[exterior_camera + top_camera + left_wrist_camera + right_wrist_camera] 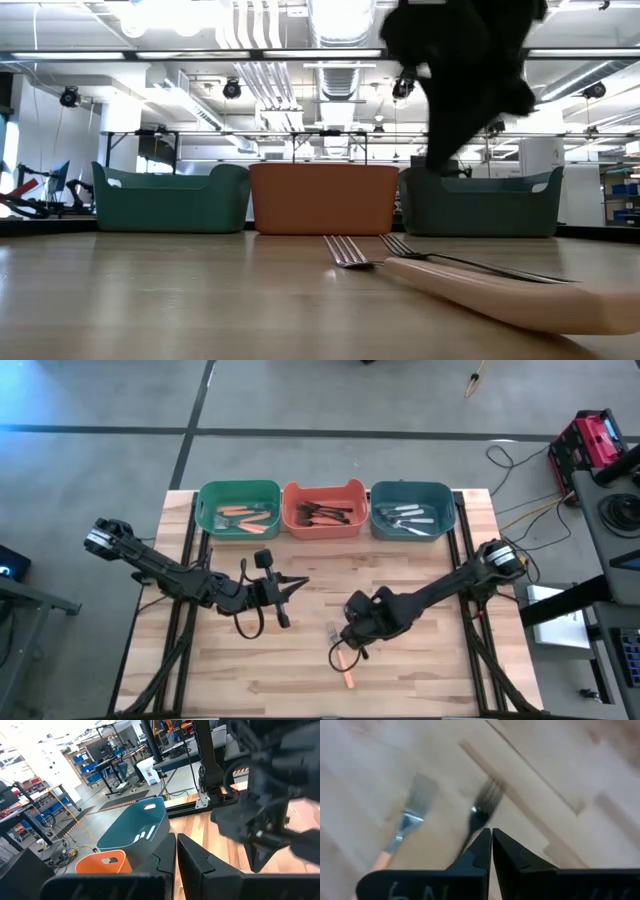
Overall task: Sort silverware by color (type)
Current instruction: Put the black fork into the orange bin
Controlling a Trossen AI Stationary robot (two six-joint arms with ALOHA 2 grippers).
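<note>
With fingers pressed together, the right gripper [491,836] hangs just above a dark fork [481,810] beside an orange fork [410,815], apparently starting a pickup, which calls for parting its fingers; the left gripper [292,586], fingers together too, waits nearby.

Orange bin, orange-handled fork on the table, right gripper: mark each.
orange bin [322,526], high view, front wall.
orange-handled fork [349,677], high view, handle.
right gripper [491,834], right wrist view, between the fingertips.
</note>
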